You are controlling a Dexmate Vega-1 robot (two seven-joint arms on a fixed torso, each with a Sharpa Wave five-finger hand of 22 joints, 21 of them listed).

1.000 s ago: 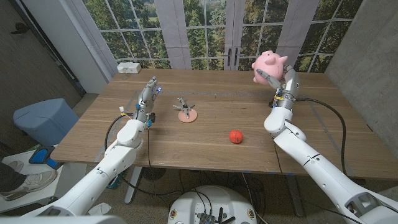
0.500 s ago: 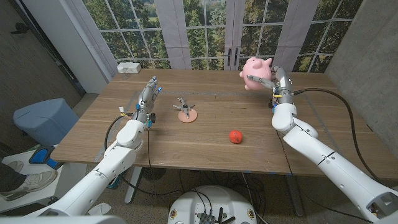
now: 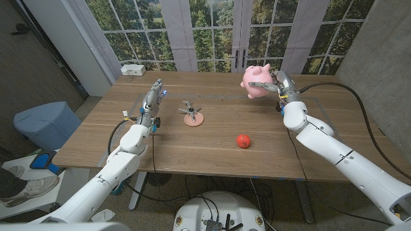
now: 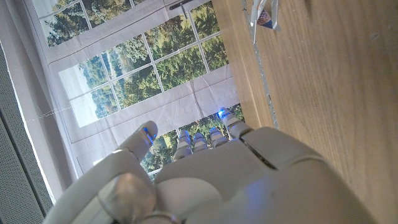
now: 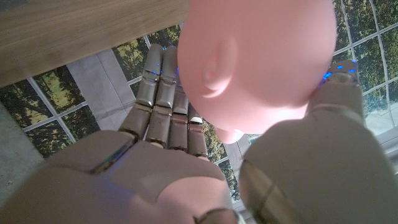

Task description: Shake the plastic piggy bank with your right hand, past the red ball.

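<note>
The ball is lying near you on the table, untouched. Your left hand is waiting farther back with its fingers apart, gripping nothing. Beyond the ball, your right hand is grasping the pig in the air above the far edge, fingers wrapped behind its body. For a good shake, I'd judge short, brisk wrist strokes best, keeping that grip firm and staying high above the ball.

piggy bank above table's far right, ball nearer
</note>
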